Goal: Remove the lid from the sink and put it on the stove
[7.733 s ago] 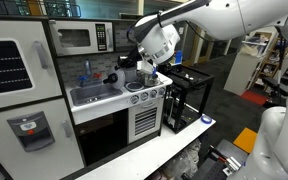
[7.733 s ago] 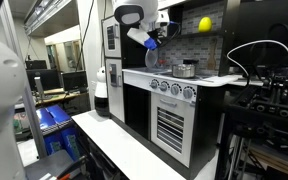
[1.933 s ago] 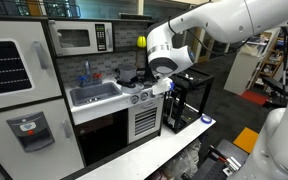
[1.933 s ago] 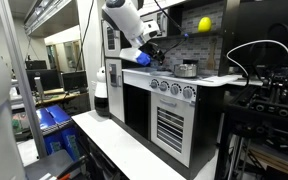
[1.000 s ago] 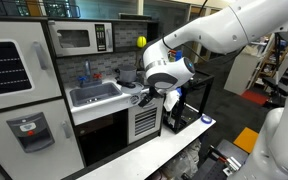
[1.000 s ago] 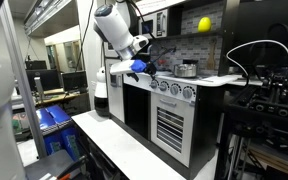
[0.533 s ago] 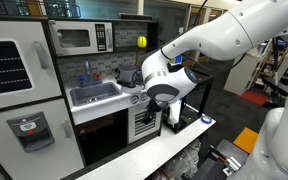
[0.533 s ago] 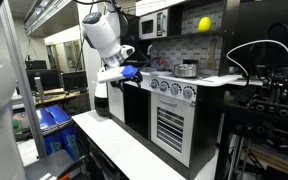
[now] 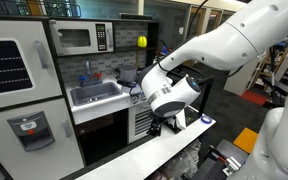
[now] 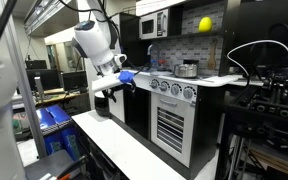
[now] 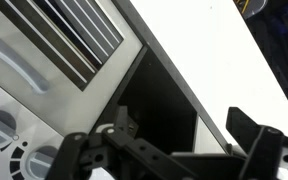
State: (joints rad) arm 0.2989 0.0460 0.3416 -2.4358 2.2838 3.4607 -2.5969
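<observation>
My gripper [image 11: 174,140] hangs before the stove [image 10: 172,87], jaws wide, empty. No lid shows in the sink [image 9: 94,95], and I cannot make it out on the stove. Likely already placed; next move: stay clear and verify.

One microwave [image 9: 79,38], one yellow ball [image 9: 141,41], one sink [image 9: 94,95], one silver pot [image 10: 187,69]

Glossy white rounded arm [image 9: 219,48], black claw [image 11: 169,152], blue trim
</observation>
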